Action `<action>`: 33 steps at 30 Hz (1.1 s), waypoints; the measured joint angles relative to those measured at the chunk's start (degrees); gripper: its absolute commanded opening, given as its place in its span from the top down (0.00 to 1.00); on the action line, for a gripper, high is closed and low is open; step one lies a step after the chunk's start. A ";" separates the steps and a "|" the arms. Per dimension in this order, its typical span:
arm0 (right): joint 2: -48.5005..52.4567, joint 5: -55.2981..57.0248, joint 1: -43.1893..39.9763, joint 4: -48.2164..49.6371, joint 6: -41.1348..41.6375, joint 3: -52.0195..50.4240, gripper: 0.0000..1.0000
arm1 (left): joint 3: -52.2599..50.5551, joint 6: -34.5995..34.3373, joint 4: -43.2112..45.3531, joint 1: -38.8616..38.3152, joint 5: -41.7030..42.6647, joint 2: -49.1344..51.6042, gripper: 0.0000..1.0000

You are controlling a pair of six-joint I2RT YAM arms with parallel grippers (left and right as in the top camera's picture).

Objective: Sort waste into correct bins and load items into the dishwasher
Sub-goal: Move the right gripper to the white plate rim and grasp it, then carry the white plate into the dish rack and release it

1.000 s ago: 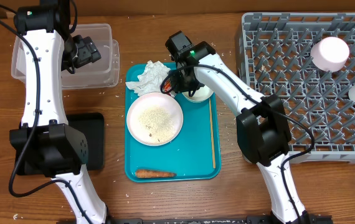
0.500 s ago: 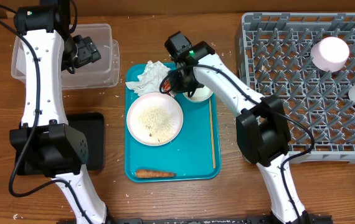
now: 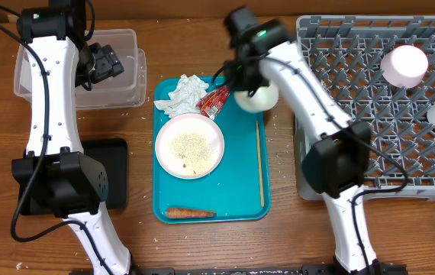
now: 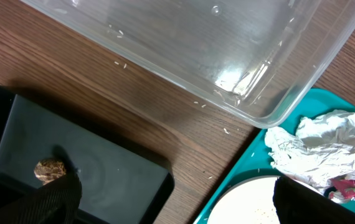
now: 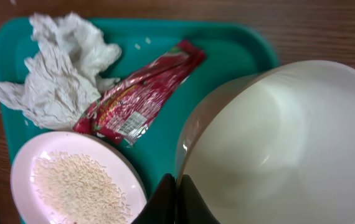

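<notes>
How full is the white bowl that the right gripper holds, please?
Empty: the white bowl shows a bare inside in the right wrist view.

Serving tray [image 3: 240, 183] sits centre table. On it: napkin [image 3: 181, 95] at the far left corner, wrapper [image 3: 214, 101] just right of it, and plate [image 3: 214, 128] in front of both, with rice [image 3: 187, 147] on it. Carrot [image 3: 189, 214] lies along the near edge. Bowl [image 3: 257, 98] hangs over the far right corner. Rack [image 3: 355, 76] stands to the right. Tub [image 3: 130, 84] is far left, shallow bin [image 3: 117, 176] in front of it, food lump [image 4: 50, 169] inside.
</notes>
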 measured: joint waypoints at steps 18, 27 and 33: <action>-9.40 -35.50 -42.03 -11.50 -15.30 1.49 0.96 | 0.00 0.00 0.00 0.00 0.00 0.00 0.00; -9.57 -48.59 -57.20 -11.47 -26.88 -0.13 0.96 | 0.00 0.00 0.00 0.00 0.00 0.00 0.00; -9.73 -55.67 -57.81 -1.66 -29.81 -8.74 0.96 | 0.00 0.00 0.00 0.00 -0.02 0.00 0.00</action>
